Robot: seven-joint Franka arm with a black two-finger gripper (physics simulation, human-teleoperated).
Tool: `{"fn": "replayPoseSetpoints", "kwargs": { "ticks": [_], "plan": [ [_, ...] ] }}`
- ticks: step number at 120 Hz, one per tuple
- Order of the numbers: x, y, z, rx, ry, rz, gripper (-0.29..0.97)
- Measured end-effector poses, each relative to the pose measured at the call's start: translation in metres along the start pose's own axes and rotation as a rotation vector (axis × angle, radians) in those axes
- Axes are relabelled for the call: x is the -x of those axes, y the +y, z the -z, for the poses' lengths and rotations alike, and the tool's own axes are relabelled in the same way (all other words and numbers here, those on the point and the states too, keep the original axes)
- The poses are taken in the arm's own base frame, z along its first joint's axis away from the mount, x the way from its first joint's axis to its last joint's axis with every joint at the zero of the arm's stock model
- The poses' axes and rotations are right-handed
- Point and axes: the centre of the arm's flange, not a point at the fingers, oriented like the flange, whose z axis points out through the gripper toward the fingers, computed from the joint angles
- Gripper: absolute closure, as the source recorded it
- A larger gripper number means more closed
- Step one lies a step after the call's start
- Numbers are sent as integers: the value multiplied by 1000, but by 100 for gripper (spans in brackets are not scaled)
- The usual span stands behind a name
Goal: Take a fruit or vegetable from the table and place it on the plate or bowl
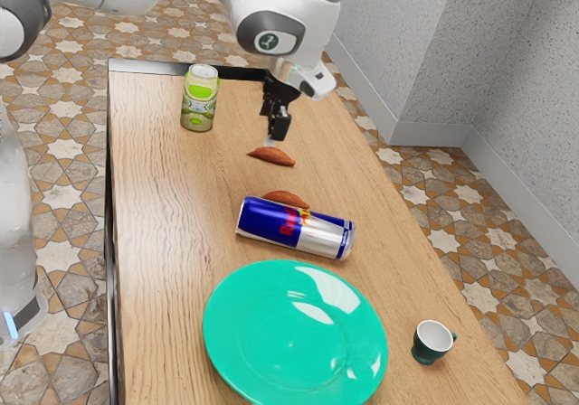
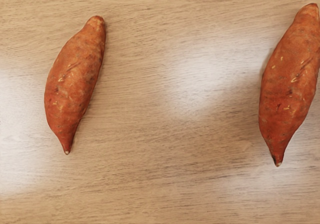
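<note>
Pincer (image 1: 271,139) hovering just above far sweet potato (image 1: 271,155) mid-worktop (image 1: 163,206), can't tell if open or clenched. Second sweet potato (image 1: 286,197) up against energy can (image 1: 295,228); green plate (image 1: 289,333) beyond. Guessing firm, hefty-ish, rough skin, not fragile. Grab across fat middle, skip tapered tips.

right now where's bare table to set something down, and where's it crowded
Bare wood runs along the exterior view's left edge of the table, from the green can down to the plate. Another free patch lies between the blue can and the cup. The middle is crowded: gripper above one sweet potato, the other sweet potato close behind the blue can.
</note>
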Motion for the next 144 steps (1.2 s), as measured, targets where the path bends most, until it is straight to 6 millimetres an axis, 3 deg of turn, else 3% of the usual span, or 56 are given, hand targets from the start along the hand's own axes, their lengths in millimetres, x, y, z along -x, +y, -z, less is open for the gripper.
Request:
{"fn": "replayPoseSetpoints", "kwargs": {
  "ticks": [12, 30, 63, 69, 103, 123, 144],
  "plan": [
    [-19, 1, -18, -9, -1, -45, 0],
    [-38, 11, -24, -10, 26, -107, 0],
    [-39, 58, -37, 54, 41, -199, 0],
    [-37, 63, -49, 69, 29, -206, 0],
    [-28, 51, -72, 111, 25, -182, 0],
    [-32, 53, -69, 115, 42, -193, 0],
    [-27, 44, -90, 149, 58, -160, 0]
  ]
}}
